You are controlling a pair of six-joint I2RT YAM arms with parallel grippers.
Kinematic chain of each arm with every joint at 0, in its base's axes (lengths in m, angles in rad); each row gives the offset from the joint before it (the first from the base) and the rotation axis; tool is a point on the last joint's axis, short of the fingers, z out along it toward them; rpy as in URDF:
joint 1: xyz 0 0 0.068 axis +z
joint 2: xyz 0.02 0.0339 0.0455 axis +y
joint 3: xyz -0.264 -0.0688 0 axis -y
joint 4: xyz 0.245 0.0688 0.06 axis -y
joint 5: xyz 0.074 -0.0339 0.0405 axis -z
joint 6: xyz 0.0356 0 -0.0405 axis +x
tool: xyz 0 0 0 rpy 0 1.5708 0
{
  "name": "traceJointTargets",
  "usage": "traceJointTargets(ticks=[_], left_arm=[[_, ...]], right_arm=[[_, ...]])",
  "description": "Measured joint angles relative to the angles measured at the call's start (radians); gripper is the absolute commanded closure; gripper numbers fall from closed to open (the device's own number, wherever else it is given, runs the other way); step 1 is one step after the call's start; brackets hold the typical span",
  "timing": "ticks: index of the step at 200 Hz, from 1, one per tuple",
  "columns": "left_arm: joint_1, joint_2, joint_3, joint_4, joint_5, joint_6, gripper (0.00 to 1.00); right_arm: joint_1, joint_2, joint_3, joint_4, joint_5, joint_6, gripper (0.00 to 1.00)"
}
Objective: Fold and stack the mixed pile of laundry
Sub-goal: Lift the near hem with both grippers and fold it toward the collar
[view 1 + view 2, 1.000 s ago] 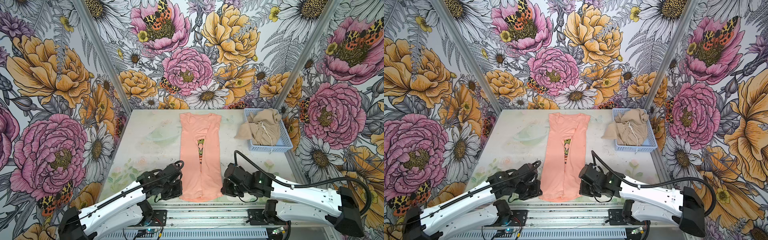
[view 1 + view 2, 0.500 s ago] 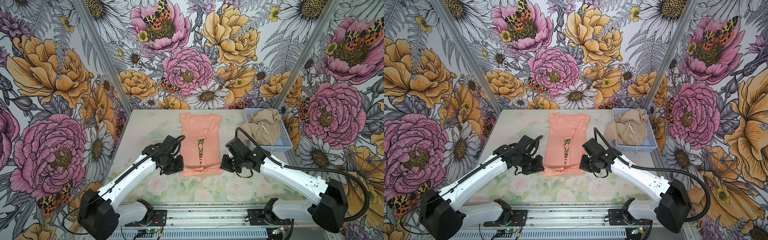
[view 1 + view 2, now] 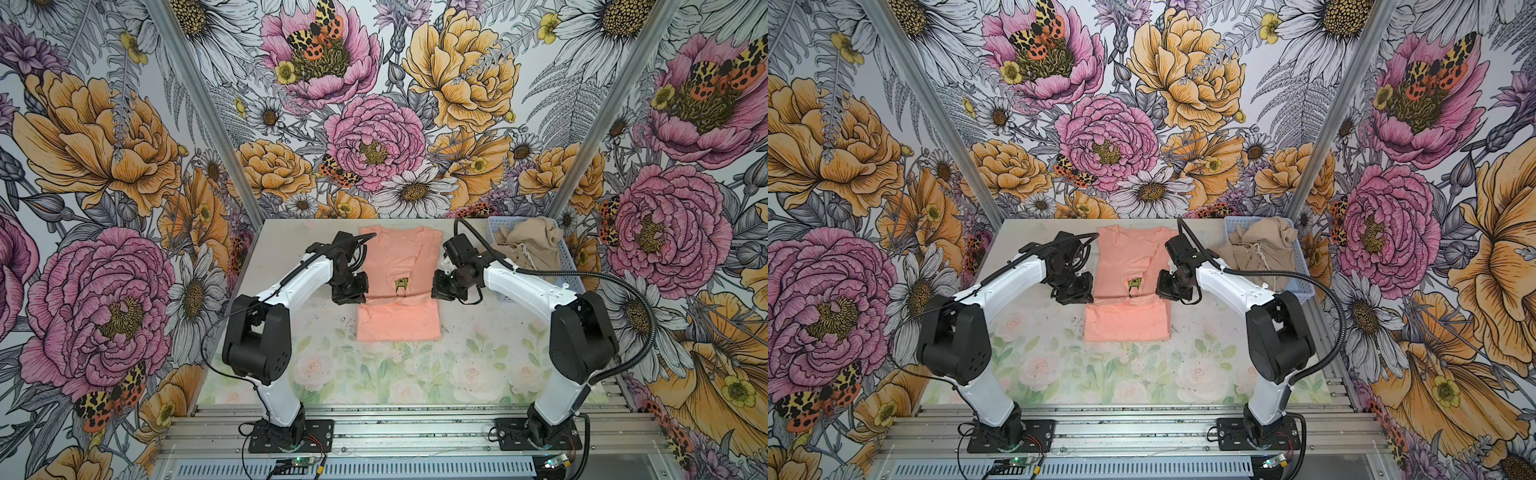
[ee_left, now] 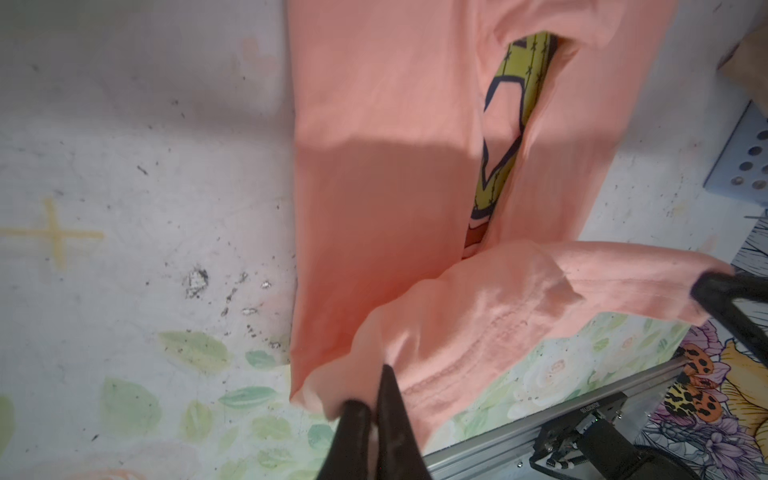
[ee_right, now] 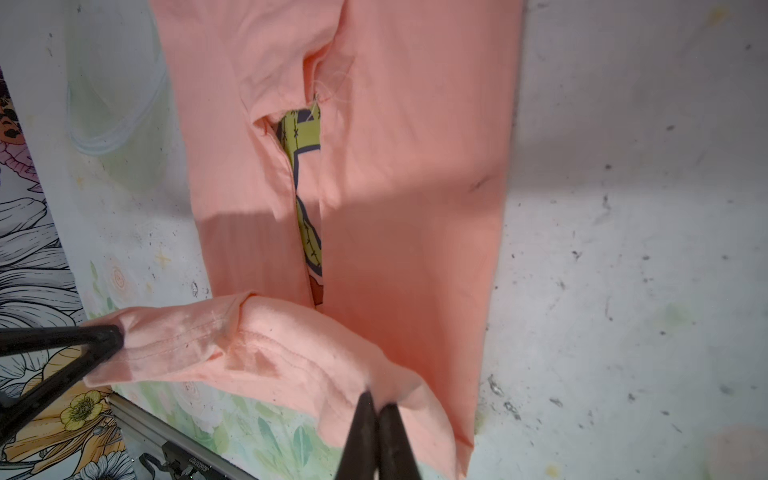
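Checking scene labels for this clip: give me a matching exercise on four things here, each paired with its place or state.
1 peach-pink T-shirt with green print
2 beige drawstring shorts
3 light blue perforated plastic basket
4 left gripper

a heaped in the basket
b shut on the shirt's hem
c far right corner of the table
d mid-table, hem lifted

Pairs: 1-d, 2-a, 3-c, 4-b

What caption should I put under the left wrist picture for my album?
Left pincer and right pincer each pinch a hem corner of the peach-pink T-shirt above the table.
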Motion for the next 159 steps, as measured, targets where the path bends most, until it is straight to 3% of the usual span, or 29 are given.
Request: traceJointTargets(ticks=[60, 159], left_arm=[[0.034, 0.214, 0.185, 0.004, 0.011, 0.044, 1.0], [0.042, 0.309, 0.309, 0.002, 0.01, 0.06, 1.0]], right_arm=[[-0.071, 0.118, 0.107, 0.003, -0.031, -0.055, 1.0], [-0.092, 0.22, 0.178, 0.008, -0.025, -0.08, 1.0]])
